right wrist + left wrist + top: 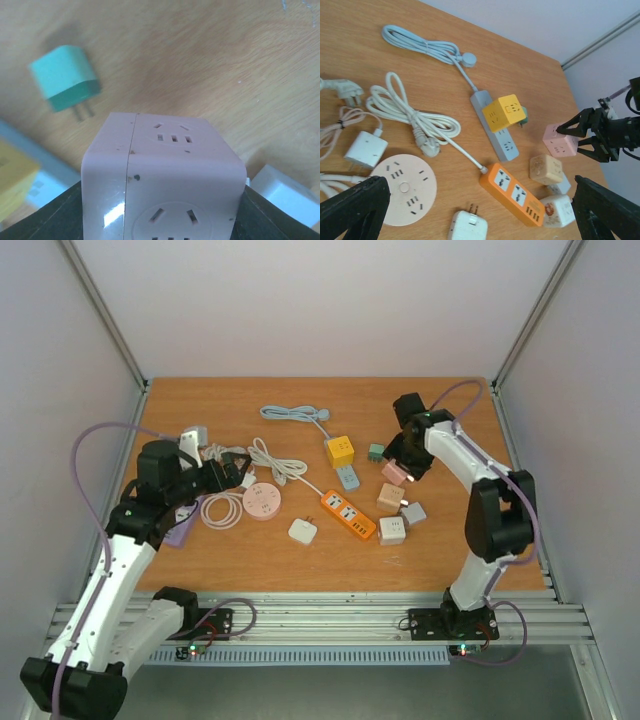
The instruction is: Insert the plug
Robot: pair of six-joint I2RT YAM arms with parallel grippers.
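A pink socket cube (165,170) fills the right wrist view, and my right gripper (162,210) is shut on it, a black finger against each side. From above, the cube (393,472) and that gripper (402,462) sit right of centre on the table. A green plug (65,80) with two pins lies on the wood just beyond the cube, also visible from above as the green plug (375,451). My left gripper (480,215) hangs open and holds nothing, above the round pink socket (405,187) and the white adapter (467,227).
An orange power strip (348,514), a yellow cube (340,450) on a grey-blue strip (347,477), a beige cube (391,497), a white cube (392,530) and a grey cube (413,513) crowd the middle. Coiled cables (270,455) lie to the left.
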